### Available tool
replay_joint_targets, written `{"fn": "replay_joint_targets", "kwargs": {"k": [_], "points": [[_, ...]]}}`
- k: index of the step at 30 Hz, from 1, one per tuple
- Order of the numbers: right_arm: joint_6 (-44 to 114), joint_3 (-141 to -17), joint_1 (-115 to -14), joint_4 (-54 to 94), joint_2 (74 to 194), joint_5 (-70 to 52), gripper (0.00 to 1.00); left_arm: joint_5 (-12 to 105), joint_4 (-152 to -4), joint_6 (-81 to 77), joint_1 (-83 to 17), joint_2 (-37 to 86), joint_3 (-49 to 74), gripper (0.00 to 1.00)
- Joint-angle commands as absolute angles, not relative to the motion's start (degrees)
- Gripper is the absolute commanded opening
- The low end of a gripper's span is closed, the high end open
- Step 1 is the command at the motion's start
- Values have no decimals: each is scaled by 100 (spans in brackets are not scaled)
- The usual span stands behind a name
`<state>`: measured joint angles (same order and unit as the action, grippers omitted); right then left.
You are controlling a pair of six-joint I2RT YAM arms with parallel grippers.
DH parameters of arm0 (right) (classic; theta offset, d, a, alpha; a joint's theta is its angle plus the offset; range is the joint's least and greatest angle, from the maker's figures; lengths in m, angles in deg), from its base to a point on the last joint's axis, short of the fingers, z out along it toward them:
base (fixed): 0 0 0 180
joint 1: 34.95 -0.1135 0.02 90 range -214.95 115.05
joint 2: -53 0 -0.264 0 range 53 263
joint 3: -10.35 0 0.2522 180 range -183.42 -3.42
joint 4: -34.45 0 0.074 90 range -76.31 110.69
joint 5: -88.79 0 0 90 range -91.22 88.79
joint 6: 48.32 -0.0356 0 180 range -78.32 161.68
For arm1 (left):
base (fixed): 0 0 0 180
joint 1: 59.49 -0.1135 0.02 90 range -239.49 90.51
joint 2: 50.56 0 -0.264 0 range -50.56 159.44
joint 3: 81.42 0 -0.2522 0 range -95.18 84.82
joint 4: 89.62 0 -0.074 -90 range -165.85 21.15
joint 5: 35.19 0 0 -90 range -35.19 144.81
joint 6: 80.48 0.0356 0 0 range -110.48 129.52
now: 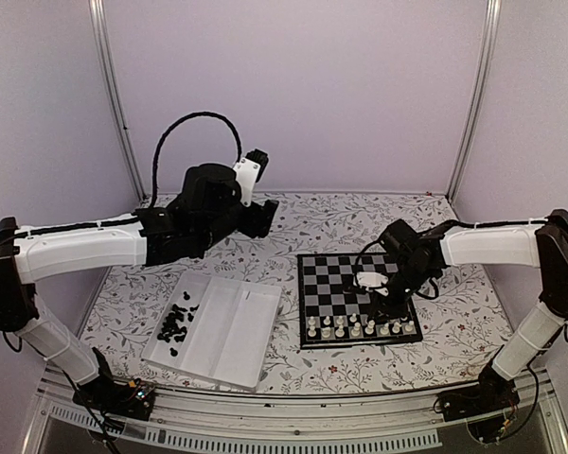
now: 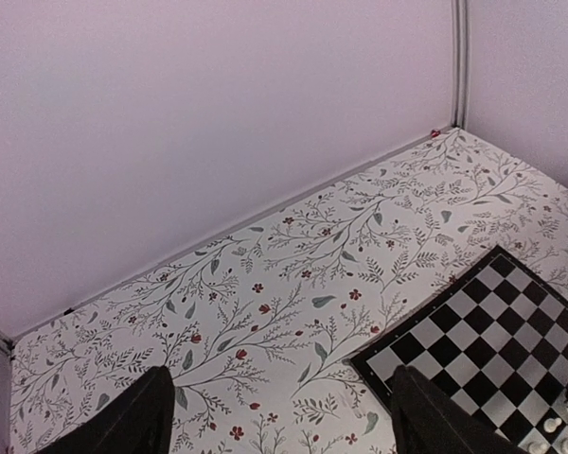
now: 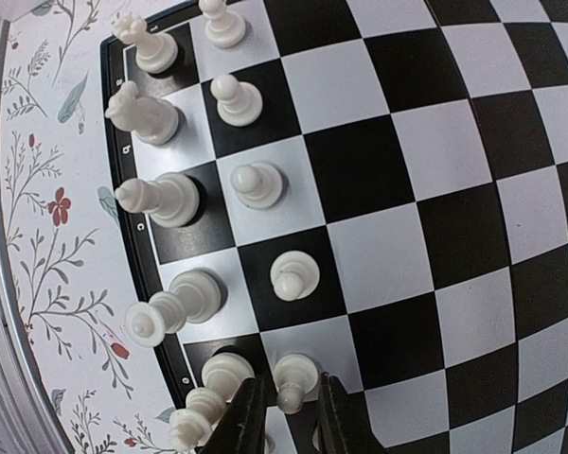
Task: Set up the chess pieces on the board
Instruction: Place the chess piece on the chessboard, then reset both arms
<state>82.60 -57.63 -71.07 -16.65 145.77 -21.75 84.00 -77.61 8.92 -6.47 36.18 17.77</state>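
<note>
The board [image 1: 333,271] lies right of centre, with cream-white chess pieces [image 1: 360,329] lined up in its two nearest rows. In the right wrist view several white pieces stand along the board's [image 3: 407,189] left edge. My right gripper [image 3: 289,390] hangs low over the near right part of the board [image 1: 386,291]. Its jaws are slightly parted on either side of a white pawn [image 3: 294,376] that stands on a light square, and a gap shows beside the pawn. My left gripper [image 1: 265,218] hovers over bare tablecloth left of the board [image 2: 492,350], open and empty [image 2: 279,378].
A white compartment tray [image 1: 235,333] sits left of the board, and a heap of black chess pieces [image 1: 177,322] lies in its left compartment. The flowered cloth runs back to the white walls. Metal rails stand in the far corners.
</note>
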Motion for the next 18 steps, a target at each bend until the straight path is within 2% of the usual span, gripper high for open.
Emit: {"fn": "replay_joint_targets", "kwargs": {"k": [1,9,14,16,17,18], "points": [[8170,-6131,-7130,-1876,14452,-2216,21,8495,-7726,943,-561,3706,1611,81],[8428,-7037,-6757,-2660,13808,-2668,35,8410,-7498,1174,-569,3748,1461,85],[8318,-7587,-5967,-2607,13212,-2644,38,8656,-6989,1283,-614,3656,1192,88],[8163,-7651,-5457,-2075,12943,-2692,38,8662,-6793,1262,-719,3572,1122,90],[7980,-7592,-5063,-1674,12702,-2780,45,8664,-6688,1234,-799,3533,1109,90],[7744,-7430,-4750,-1212,12545,-2804,56,8658,-6599,1190,-895,3486,1126,90]]}}
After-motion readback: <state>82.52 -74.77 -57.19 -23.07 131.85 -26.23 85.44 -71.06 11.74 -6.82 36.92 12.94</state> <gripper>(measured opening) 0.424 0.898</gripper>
